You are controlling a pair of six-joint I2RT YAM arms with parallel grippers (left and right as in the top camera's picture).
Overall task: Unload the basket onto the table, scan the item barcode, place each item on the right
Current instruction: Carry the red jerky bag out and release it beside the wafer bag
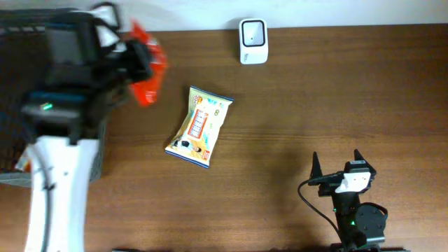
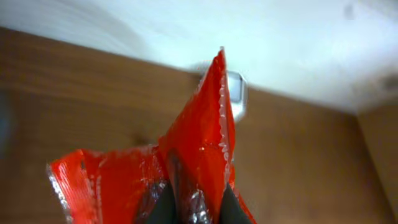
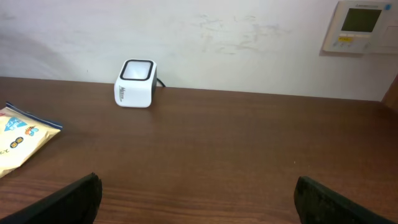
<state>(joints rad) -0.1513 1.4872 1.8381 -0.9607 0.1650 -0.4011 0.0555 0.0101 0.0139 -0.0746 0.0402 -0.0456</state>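
A red crinkly snack packet (image 1: 148,66) hangs above the table's far left, pinched by my left gripper (image 1: 137,61). In the left wrist view the red packet (image 2: 198,149) fills the lower middle, and my left gripper (image 2: 196,208) is shut on it, its dark fingertips (image 2: 165,208) pressed into the foil. The white barcode scanner (image 1: 253,40) stands at the far edge; in the left wrist view the scanner (image 2: 236,93) peeks out behind the packet's top corner. My right gripper (image 1: 336,164) rests open near the front right, nothing between its fingers (image 3: 68,199).
A yellow snack packet (image 1: 200,126) lies flat mid-table, also showing as a yellow packet (image 3: 18,140) at the right wrist view's left edge. A dark bin (image 1: 14,133) stands at the left under my left arm. The white scanner (image 3: 135,83) sits against the back wall.
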